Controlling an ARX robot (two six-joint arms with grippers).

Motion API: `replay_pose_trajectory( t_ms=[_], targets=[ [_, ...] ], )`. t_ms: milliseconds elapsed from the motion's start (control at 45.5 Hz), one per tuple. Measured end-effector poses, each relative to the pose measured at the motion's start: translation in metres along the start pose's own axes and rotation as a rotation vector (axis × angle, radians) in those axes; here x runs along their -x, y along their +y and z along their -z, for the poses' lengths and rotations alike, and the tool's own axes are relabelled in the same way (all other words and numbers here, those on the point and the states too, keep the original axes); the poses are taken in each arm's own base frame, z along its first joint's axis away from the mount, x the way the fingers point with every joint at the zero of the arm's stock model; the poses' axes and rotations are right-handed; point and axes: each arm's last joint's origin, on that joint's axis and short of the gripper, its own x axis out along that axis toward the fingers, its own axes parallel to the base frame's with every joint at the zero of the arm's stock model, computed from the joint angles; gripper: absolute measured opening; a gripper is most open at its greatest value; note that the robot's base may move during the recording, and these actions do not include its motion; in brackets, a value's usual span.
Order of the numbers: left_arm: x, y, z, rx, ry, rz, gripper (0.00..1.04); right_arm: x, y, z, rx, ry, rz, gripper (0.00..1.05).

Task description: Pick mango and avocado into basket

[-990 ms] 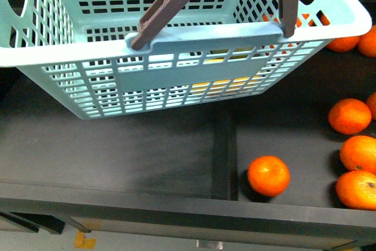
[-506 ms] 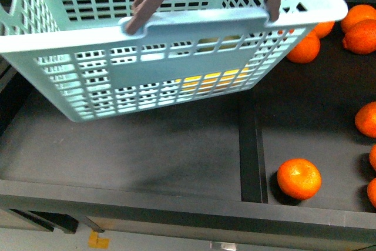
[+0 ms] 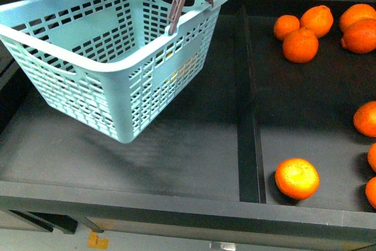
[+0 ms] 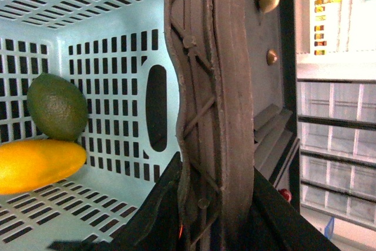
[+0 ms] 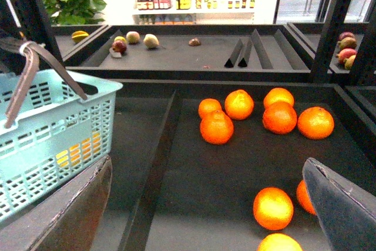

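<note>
The pale teal basket (image 3: 111,80) hangs tilted above the dark left shelf compartment, held by its brown handles (image 3: 179,1). My left gripper (image 4: 214,216) is shut on those handles (image 4: 205,86). In the left wrist view the yellow mango (image 4: 35,163) and the dark green avocado (image 4: 57,105) lie inside the basket, touching each other. The mango shows faintly through the basket slots (image 3: 174,76) in the front view. My right gripper (image 5: 205,204) is open and empty over the orange compartment, with the basket (image 5: 53,127) beside it.
Several oranges (image 3: 297,178) lie in the right compartment, more at the back (image 3: 301,44). A raised divider (image 3: 247,116) separates the two compartments. The shelf's front edge (image 3: 176,210) runs along the bottom. Other fruit sits on a far shelf (image 5: 151,40).
The basket has moved down and to the left, turning so a corner faces the camera. The view has shifted so more oranges show at the back right.
</note>
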Motion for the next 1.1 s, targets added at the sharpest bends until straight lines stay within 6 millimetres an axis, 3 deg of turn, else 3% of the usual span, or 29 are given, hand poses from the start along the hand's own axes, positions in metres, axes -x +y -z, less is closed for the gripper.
replay_pose_trajectory(
  t_ms=[154, 418, 528, 616, 792, 924, 1034, 1100],
  targets=[
    [-0.023, 0.020, -0.002, 0.103, -0.053, -0.041, 0.20, 0.000, 0.000, 0.000, 0.000, 0.000, 0.000, 0.96],
    [-0.019, 0.025, 0.000, 0.196, -0.044, -0.102, 0.20, 0.000, 0.000, 0.000, 0.000, 0.000, 0.000, 0.96],
    [-0.015, 0.031, 0.006, 0.240, -0.013, -0.132, 0.46, 0.000, 0.000, 0.000, 0.000, 0.000, 0.000, 0.96],
    [-0.012, 0.030, 0.010, 0.263, -0.019, -0.141, 0.58, 0.000, 0.000, 0.000, 0.000, 0.000, 0.000, 0.96],
    [0.019, 0.016, 0.006, 0.352, -0.054, -0.132, 0.97, 0.000, 0.000, 0.000, 0.000, 0.000, 0.000, 0.96],
    [0.058, 0.021, -0.002, 0.404, -0.103, -0.165, 0.96, 0.000, 0.000, 0.000, 0.000, 0.000, 0.000, 0.96],
    [0.102, 0.034, -0.013, 0.400, -0.167, -0.239, 0.96, 0.000, 0.000, 0.000, 0.000, 0.000, 0.000, 0.96],
    [0.115, 0.033, -0.018, 0.403, -0.182, -0.235, 0.96, 0.000, 0.000, 0.000, 0.000, 0.000, 0.000, 0.96]
  ],
)
